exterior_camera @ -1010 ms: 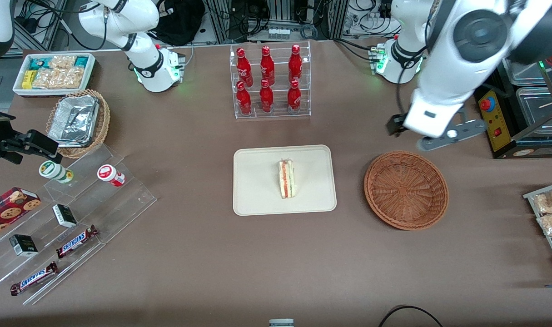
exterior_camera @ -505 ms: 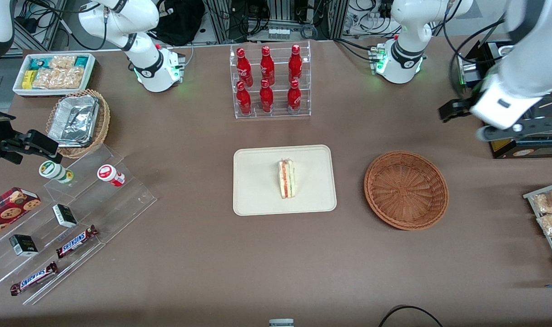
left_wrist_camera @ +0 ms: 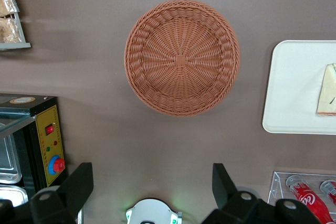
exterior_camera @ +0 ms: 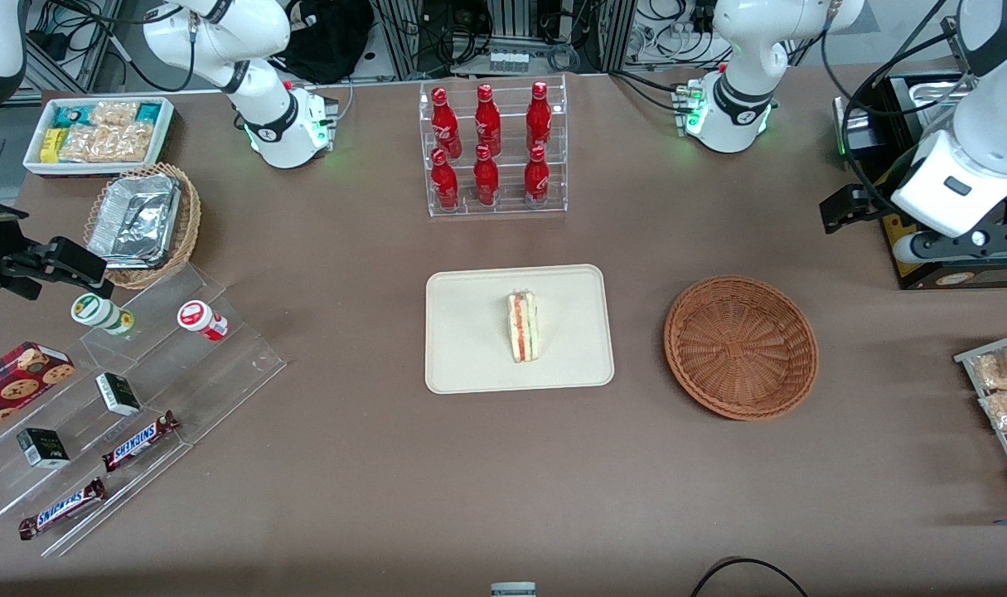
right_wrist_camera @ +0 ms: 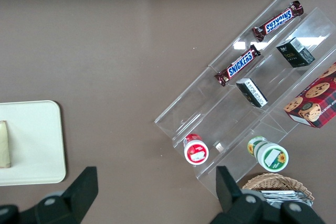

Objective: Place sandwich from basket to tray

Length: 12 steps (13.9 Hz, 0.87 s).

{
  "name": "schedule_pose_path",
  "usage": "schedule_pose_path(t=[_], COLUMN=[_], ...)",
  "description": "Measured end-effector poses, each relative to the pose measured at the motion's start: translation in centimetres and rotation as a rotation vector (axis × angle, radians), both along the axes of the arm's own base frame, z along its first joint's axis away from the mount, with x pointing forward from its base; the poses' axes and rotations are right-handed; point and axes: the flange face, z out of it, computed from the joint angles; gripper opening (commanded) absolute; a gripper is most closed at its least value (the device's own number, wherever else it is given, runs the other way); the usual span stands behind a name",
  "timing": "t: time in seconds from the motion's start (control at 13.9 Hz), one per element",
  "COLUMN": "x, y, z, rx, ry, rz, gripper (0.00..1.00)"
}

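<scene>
Sandwich [exterior_camera: 523, 326] sits on the tray [exterior_camera: 470, 365], basket [exterior_camera: 741, 346] empty, so I reckon we're done. My tool [left_wrist_camera: 149, 192] hangs released, high over the worktop [exterior_camera: 370, 481] near the basket.

Sandwich [exterior_camera: 523, 326] on tray [exterior_camera: 470, 348]; basket [exterior_camera: 741, 346] beside; gripper [exterior_camera: 951, 245] raised, table's working-arm end.

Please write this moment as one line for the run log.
sandwich: on tray | basket: empty | gripper: open, raised, toward working arm's end of table
</scene>
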Motion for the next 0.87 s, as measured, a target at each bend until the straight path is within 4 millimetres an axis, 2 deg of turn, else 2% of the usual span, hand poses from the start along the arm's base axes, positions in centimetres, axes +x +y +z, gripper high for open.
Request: schedule_pose_path(t=[0.36, 0.72, 0.87], x=[0.2, -0.6, -0.6], y=[1.0, 3.0, 3.2], z=[0.6, 2.2, 2.3], rx=[-0.008, -0.005, -0.005], ry=[-0.013, -0.043, -0.045], rz=[-0.035, -0.006, -0.002], gripper=[1.00, 1.00, 1.00])
